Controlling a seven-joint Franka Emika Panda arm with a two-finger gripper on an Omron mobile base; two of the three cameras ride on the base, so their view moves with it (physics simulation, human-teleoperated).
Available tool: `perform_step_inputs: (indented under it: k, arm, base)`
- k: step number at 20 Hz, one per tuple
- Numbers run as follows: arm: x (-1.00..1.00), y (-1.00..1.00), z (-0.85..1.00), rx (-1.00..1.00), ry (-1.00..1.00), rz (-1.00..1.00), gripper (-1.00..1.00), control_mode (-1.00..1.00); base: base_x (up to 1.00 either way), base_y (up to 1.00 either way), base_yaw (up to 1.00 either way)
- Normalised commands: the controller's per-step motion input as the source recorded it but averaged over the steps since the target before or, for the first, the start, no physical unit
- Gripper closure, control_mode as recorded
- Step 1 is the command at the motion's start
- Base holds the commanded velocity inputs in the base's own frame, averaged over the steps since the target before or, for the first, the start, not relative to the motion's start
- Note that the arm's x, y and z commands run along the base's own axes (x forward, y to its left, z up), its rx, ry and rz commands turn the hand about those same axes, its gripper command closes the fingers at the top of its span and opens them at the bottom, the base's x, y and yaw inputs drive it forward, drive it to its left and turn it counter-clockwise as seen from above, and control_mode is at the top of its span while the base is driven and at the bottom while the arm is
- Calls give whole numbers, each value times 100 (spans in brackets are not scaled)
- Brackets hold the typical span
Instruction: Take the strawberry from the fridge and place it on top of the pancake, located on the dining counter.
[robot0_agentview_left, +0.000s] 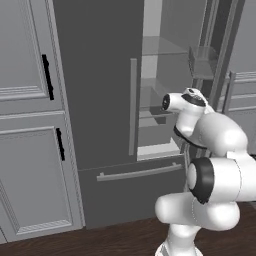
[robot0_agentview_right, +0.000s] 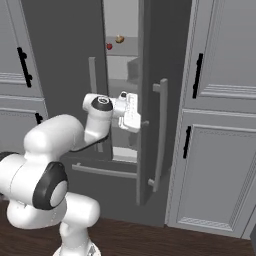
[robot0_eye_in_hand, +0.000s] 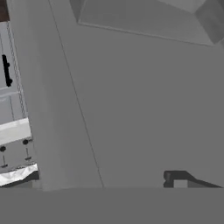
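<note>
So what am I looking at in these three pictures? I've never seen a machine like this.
It is a white robot arm in a computer-rendered kitchen, standing before a tall dark grey fridge whose right door is swung open. Two pictures come from cameras on the robot's base, behind the arm to its left and right, so they show the same scene from two sides. The third comes from a camera on the hand and looks along the gripper at a grey fridge surface from close up. The gripper is at the fridge opening, open and holding nothing. On an upper shelf sit a tiny red strawberry and a small tan-brown item. Light-grey cabinets with black handles flank the fridge.
</note>
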Motion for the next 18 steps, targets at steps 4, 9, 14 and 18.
perform_step_inputs:
  k: [4,9,14,18]
  arm:
    - [-16,-96,0,0,0,5,-100,-100]
    - [-27,-64,0,0,0,6,-100,-100]
    - [-25,-6,-2,-4,0,14,-100,-100]
    - [-9,61,0,-7,0,17,-100,-100]
  base:
    - [0,0,0]
    - [0,0,0]
    - [0,0,0]
    - [0,0,0]
